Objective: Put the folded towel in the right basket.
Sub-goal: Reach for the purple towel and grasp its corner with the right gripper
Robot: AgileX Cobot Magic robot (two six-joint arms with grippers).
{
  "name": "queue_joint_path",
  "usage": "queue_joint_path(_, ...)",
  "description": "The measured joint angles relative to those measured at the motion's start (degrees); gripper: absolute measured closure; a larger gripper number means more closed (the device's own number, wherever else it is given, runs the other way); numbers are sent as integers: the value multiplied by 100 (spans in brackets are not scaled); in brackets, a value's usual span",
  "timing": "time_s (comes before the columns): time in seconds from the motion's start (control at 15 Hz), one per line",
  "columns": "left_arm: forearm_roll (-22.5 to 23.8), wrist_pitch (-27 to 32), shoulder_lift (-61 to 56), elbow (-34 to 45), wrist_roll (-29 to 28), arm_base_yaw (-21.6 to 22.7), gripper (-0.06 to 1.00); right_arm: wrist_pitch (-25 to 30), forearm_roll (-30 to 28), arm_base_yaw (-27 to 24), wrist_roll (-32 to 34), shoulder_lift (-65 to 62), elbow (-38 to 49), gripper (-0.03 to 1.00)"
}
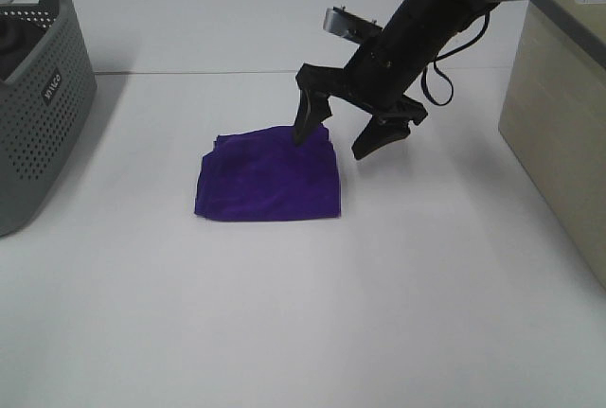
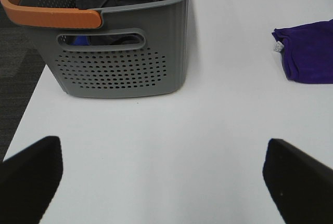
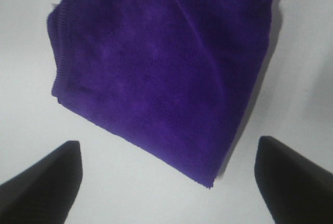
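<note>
A folded purple towel (image 1: 270, 179) lies flat on the white table near the middle. It also shows in the right wrist view (image 3: 161, 68) and at the edge of the left wrist view (image 2: 310, 50). My right gripper (image 1: 336, 140) is open and hovers just above the towel's far right corner, one finger over the cloth and one beside it. In the right wrist view its fingertips (image 3: 41, 182) stand wide apart with the towel between and beyond them. The right basket (image 1: 559, 115) is a beige box at the right edge. My left gripper (image 2: 166, 182) is open and empty.
A grey perforated basket (image 1: 38, 96) stands at the left edge. In the left wrist view the basket (image 2: 119, 63) has an orange handle and holds dark cloth. The table's front left edge shows beside it in the left wrist view.
</note>
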Motion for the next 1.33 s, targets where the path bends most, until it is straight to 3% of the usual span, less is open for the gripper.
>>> queue_joint_path(0.53, 0, 0, 0, 0, 0, 0, -5, -470, 0, -6, -29, 625, 0, 12)
queue_joint_path(1.07, 0, 0, 0, 0, 0, 0, -5, -544, 29, 34, 23, 693, -63, 13)
queue_joint_path(1.33, 0, 0, 0, 0, 0, 0, -5, -963, 596, 590, 23, 945, -172, 21)
